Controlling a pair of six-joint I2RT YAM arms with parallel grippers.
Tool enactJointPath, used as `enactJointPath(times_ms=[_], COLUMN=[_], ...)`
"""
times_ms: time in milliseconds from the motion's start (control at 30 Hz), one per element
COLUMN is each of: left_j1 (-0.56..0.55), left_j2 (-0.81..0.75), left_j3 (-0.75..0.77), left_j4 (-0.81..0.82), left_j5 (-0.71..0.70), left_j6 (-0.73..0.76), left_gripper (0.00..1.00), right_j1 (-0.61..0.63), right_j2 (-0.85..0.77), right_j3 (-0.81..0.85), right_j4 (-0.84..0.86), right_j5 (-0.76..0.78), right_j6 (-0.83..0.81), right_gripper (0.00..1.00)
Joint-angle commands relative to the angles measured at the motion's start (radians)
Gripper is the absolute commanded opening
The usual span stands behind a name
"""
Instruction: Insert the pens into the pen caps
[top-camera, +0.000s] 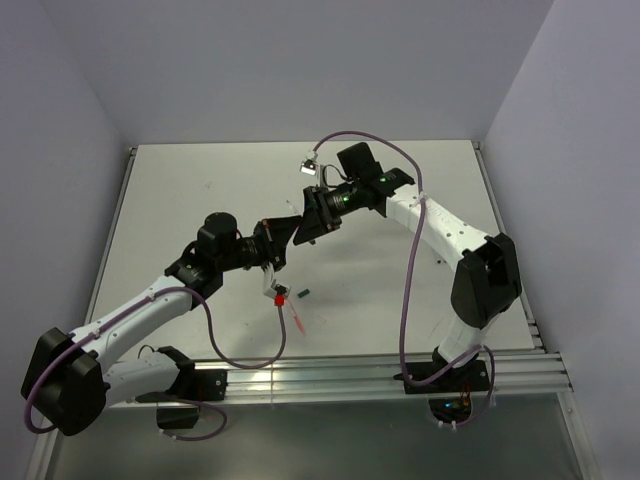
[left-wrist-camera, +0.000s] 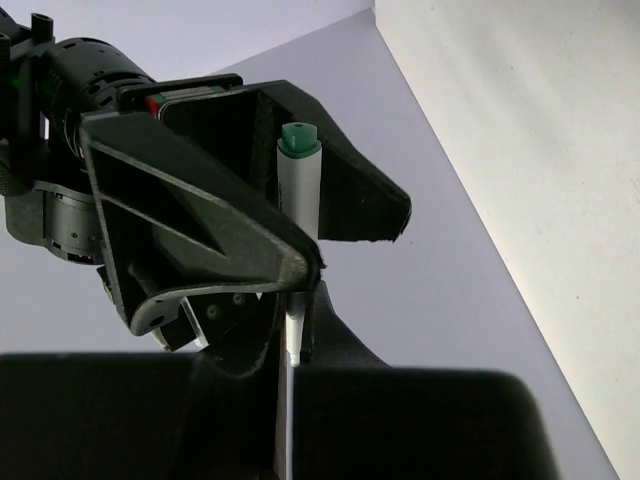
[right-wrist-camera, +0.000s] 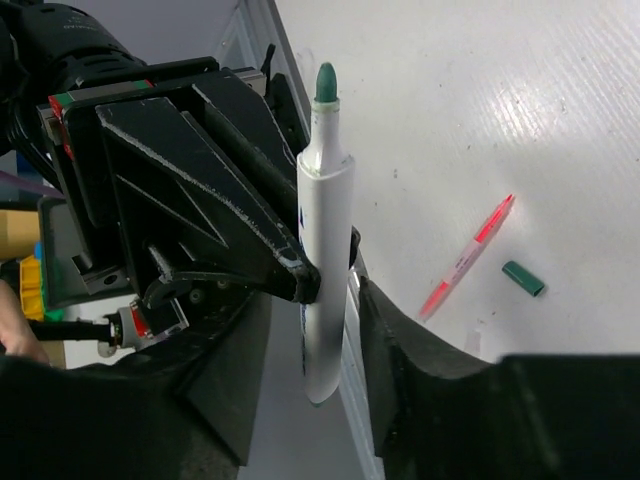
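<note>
I hold the white pen (right-wrist-camera: 325, 220) in the air over the middle of the table (top-camera: 200, 200), well above the surface, where both of my arms can reach it. My left end effector (right-wrist-camera: 300, 272) is clenched on the barrel about halfway along. That leaves the green nib (right-wrist-camera: 325, 80) bare at one end and the blunt rear end free at the other. My right end effector (right-wrist-camera: 314, 325) straddles that rear end, with a finger on each side and a thin strip of gap showing, so I judge it not yet clamped and holding nothing. I read this as a handover or regrip, meant to give one arm a firm hold on the tail while the nib end is left exposed for a cap.

The green cap (right-wrist-camera: 523, 278) lies flat on the table just beside the red-pink pen (right-wrist-camera: 468, 258), which also lies flat; the two are near each other but not touching. Both sit lower than my joined end effectors and closer to the arm bases.

Room is tight only where the two end effectors meet. Their fingers crowd around the one barrel, so any closing should come square to the pen, or it could lever the pen out of my left grip. The side walls (top-camera: 60, 150) and the near rail (top-camera: 350, 372) stand well apart from the work.
</note>
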Motion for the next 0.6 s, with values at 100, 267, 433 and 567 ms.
enactJointPath(times_ms=[100, 267, 433, 567], left_j1=[-0.003, -0.002, 0.007, 0.009], left_j2=[0.001, -0.005, -0.017, -0.022], left_j3=[-0.005, 0.004, 0.002, 0.002], left_j4=[0.04, 0.016, -0.006, -0.029], left_j5=[0.05, 0.051, 0.064, 0.071], left_j6=[0.049, 0.043, 0.06, 0.078], left_gripper=[0.0, 0.0, 0.0, 0.0], right_j1=[0.003, 0.0, -0.008, -0.009], right_j2=[-0.002, -0.025, -0.047, -0.051], right_j3=[0.0, -0.029, -0.054, -0.059], right_j4=[0.045, 0.042, 0.041, 0.041], right_j5=[-0.036, -0.029, -0.038, -0.039], right_j6=[0.008, -0.001, -0.004, -0.004], right_gripper=[0.45, 0.47, 0.48, 0.48])
